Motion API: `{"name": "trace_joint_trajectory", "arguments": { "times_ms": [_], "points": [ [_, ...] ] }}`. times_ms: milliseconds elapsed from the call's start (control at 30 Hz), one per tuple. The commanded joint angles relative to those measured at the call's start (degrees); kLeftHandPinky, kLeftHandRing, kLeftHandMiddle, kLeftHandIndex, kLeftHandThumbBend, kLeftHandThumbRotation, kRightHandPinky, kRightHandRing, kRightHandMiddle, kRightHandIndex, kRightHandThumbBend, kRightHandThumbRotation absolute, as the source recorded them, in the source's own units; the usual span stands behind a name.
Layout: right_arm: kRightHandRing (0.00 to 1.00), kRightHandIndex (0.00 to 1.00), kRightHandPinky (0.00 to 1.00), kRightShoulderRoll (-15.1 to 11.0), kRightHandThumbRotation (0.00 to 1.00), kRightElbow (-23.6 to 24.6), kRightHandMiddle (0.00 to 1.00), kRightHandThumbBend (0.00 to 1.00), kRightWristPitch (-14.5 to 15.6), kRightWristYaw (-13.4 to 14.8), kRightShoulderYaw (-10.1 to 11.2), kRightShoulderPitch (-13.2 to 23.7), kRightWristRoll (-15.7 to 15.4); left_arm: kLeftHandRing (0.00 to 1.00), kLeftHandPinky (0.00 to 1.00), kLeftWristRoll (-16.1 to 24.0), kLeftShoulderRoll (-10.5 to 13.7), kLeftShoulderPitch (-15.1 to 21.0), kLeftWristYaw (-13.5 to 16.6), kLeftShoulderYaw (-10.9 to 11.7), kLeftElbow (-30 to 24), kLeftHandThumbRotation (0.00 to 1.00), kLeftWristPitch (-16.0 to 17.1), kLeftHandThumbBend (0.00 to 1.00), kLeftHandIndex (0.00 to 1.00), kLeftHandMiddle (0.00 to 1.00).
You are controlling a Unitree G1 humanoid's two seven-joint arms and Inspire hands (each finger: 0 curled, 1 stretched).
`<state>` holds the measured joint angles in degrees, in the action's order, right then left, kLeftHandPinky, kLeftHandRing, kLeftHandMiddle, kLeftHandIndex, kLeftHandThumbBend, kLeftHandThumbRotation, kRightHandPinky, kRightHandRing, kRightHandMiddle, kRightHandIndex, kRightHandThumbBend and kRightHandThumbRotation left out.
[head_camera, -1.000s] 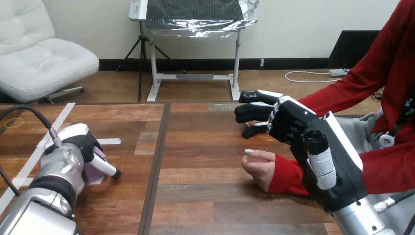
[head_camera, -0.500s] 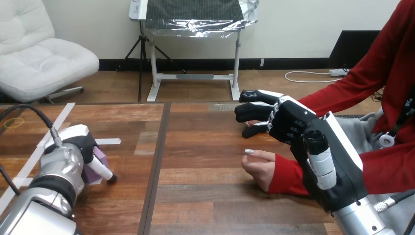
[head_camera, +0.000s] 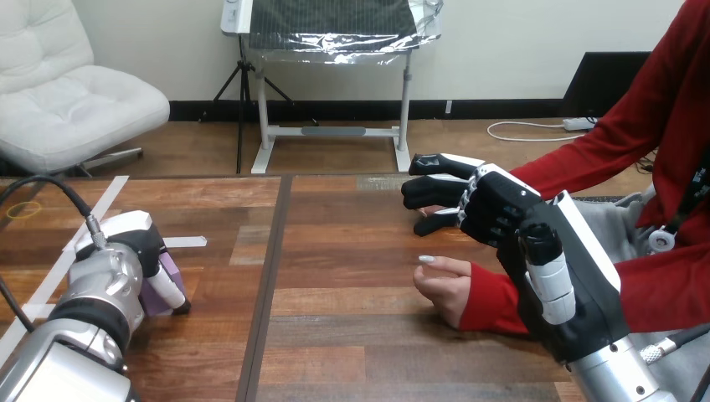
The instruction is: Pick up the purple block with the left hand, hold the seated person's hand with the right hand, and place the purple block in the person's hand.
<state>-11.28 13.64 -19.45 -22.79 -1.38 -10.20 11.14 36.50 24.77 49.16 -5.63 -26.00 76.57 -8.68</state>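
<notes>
- Our left hand (head_camera: pixel 134 251) is down at the left side of the table (head_camera: pixel 335 335), with its fingers (head_camera: pixel 170 293) curled round the purple block (head_camera: pixel 171 266). The block looks to be resting on the wood, just in front of the palm.
- Before we lift, we should make sure the grip is firm. The thumb and fingers should press on opposite faces of the block, not on a corner, or the block may twist out.
- We should lift straight up first and only then carry it right, keeping it level and clear of the table.
- Our right hand (head_camera: pixel 548 251) is raised at the right side. We cannot tell whether it grips anything.
- The person's hand (head_camera: pixel 444 285) lies on the table as a loose fist, below our right hand and apart from it. It would need to turn palm up before it could take the block.
</notes>
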Motion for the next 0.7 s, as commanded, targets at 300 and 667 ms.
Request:
{"name": "trace_joint_trajectory", "arguments": {
  "times_ms": [300, 667],
  "points": [
    [0.72, 0.76, 0.61, 0.05, 1.0, 1.86, 0.72, 0.95, -0.47, 0.66, 0.7, 2.41, 0.28, 0.51, 0.35, -0.28, 1.93, 4.9, 0.39, 0.61, -1.53, 0.0, -0.77, 0.65, 0.64, 0.6],
    [0.72, 0.76, 0.6, 0.15, 1.0, 1.68, 0.72, 0.95, -0.59, 0.69, 0.73, 2.52, 0.37, 0.44, 0.3, -1.63, 1.81, 4.87, 1.27, 1.86, -1.75, 0.0, -1.37, 0.66, 0.67, 0.54]
  ]
}}
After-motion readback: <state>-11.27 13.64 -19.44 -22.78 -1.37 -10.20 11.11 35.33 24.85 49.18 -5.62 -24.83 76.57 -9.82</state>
